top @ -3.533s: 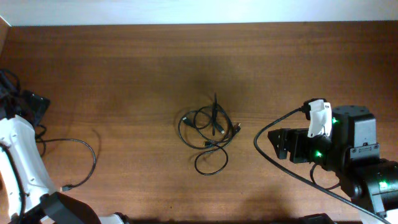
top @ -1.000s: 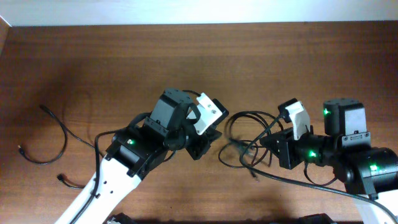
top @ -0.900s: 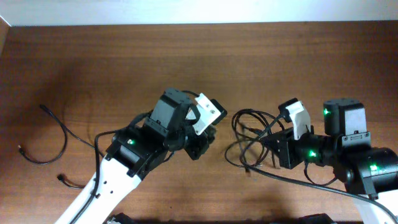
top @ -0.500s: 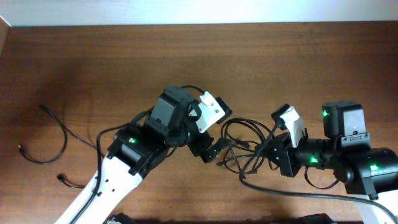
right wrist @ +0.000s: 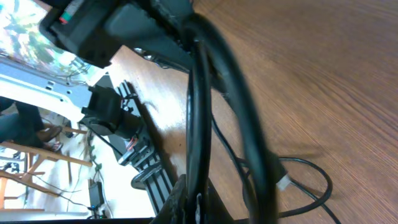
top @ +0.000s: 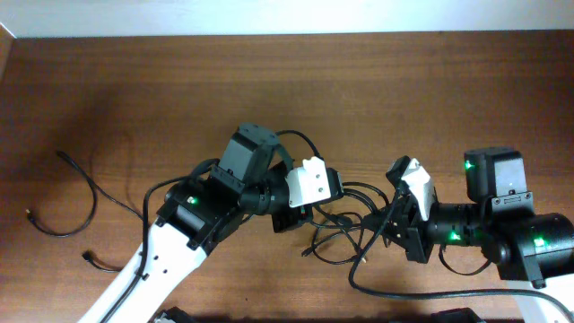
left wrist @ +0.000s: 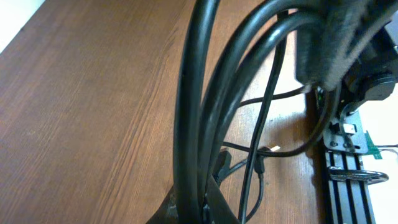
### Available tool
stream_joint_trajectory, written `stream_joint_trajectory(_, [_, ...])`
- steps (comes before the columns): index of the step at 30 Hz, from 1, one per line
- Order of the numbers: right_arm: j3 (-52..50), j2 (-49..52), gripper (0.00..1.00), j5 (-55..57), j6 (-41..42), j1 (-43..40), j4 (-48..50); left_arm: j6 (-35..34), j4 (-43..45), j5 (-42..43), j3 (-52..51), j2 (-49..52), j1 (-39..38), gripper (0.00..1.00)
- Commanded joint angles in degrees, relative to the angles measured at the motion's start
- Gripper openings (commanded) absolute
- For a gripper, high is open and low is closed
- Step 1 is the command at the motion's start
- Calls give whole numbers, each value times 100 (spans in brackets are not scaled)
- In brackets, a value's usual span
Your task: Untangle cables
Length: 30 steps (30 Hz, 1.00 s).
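**A:** Both arms have closed in since the earlier overhead frame. Back then the cables (top: 345,229) lay alone in a knot at mid-frame; now they hang stretched between the two grippers, just right of centre and lower down.

**B:** And the jaws?

**A:** The left gripper (left wrist: 189,208) is pressed together, and its wrist view shows several black strands running down into its fingertips. The right gripper (right wrist: 189,199) is also clamped, with a strand leading into it at the bottom of its own view.

**B:** So which arm is nearer?

**A:** Neither; each appears to have a hold. The tangle's long axis runs roughly left to right in the overhead view, with the left gripper at its left end and the right gripper at its right end. I'd judge the right gripper opens next and the two come together.

**B:** Anything freed already?

**A:** Two loose cords (top: 85,193) lie on the table (top: 179,81) at the far left, well apart from the bundle.
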Motion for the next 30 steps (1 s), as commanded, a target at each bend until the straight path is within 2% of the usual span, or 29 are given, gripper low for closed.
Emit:
stream_joint_trajectory(1, [42, -20, 4, 984, 595, -15, 20, 90, 37, 973, 63, 24, -22, 0])
stream_joint_trajectory(2, [42, -20, 4, 1707, 1130, -15, 26, 83, 37, 1189, 61, 24, -20, 0])
stream_joint_trajectory(4, [42, -20, 12, 3042, 2277, -15, 24, -258, 37, 1283, 63, 24, -20, 0])
stream_joint_trajectory(6, [42, -20, 30, 3873, 3165, -15, 39, -713, 37, 1349, 63, 24, -20, 0])
stream_joint_trajectory(8, [42, -20, 53, 3884, 3224, -15, 50, -708, 37, 1585, 63, 24, -20, 1])
stream_joint_trajectory(9, [42, -20, 60, 3836, 3222, -15, 22, -708, 39, 1580, 63, 24, -20, 2])
stream_joint_trajectory(10, [42, -22, 61, 3735, 3220, -15, 15, -708, 44, 1537, 63, 24, -20, 0])
stream_joint_trajectory(11, [42, -22, 63, 3604, 3220, -15, 17, -761, 42, 1329, 63, 24, -20, 0])
stream_joint_trajectory(13, [42, -22, 63, 3180, 3220, -15, 22, -2124, 170, -13, 63, 24, -20, 0])
stream_joint_trajectory(14, [42, -22, 63, 2977, 3217, -15, 22, -2540, 240, -339, 63, 24, -20, 0])
stream_joint_trajectory(17, [42, -22, 63, 2159, 3217, -15, 61, -3547, 680, -393, 63, 24, -22, 0])
stream_joint_trajectory(21, [42, -20, 60, 638, 3373, -15, 717, -3556, 704, -378, 63, 26, -240, 0])
stream_joint_trajectory(22, [42, -20, 55, 601, 3919, -15, 992, -3558, 704, -374, 61, 26, -286, 0])
stream_joint_trajectory(24, [42, -20, 55, 605, 4312, -15, 1276, -3558, 730, -131, 63, 26, -286, 0])
stream_joint_trajectory(25, [42, -9, 55, 654, 4315, -15, 1320, -3558, 793, 133, 63, 24, -286, 0])
stream_joint_trajectory(26, [42, 31, 52, 837, 4312, -15, 1316, -3556, 955, 669, 63, 24, -289, 0])
stream_joint_trajectory(28, [42, 177, 51, 859, 4400, -15, 1318, -3556, 1327, 1694, 63, 24, -289, 0])
stream_joint_trajectory(30, [42, 221, 51, 785, 4461, -15, 1379, -3539, 1213, 1685, 61, 26, -297, 0])
